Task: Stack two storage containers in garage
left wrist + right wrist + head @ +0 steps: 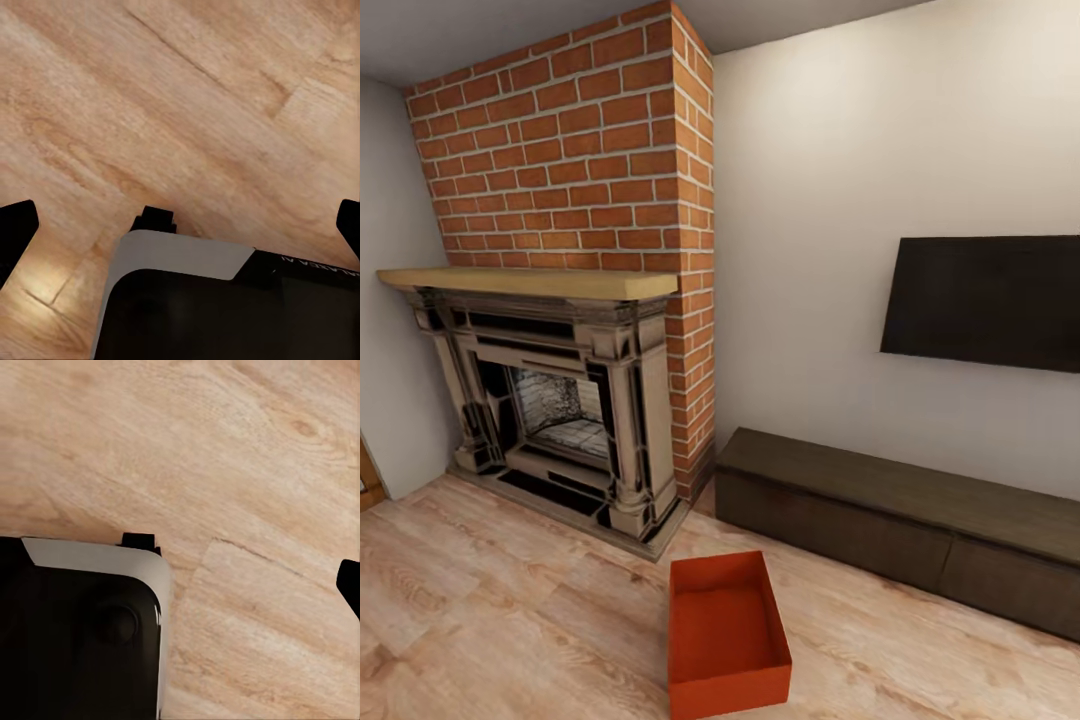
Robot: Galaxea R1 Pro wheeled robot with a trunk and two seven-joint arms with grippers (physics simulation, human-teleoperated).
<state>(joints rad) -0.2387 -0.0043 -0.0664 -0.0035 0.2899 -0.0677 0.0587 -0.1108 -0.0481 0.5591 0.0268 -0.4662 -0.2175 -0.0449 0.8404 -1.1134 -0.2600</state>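
Observation:
One orange-red storage container (pixel 725 630) stands open-topped and empty on the light wood-plank floor (pixel 510 620) of the living room, low in the head view and just right of centre. It lies in front of the gap between fireplace and bench. My left gripper (pixel 180 232) is open over bare planks, with a dark fingertip (pixel 15 232) at each side of its wrist view. One dark fingertip (pixel 350 585) of my right gripper (pixel 180 585) sits far out at the frame's edge, so the gripper is open above planks. Neither holds anything. The garage is out of view.
A red-brick fireplace (pixel 560 400) with a dark carved surround fills the back left. A long low dark bench (pixel 900 520) runs along the white wall at the right under a black wall screen (pixel 985 300). My own grey-and-black base (pixel 225 307) shows in both wrist views.

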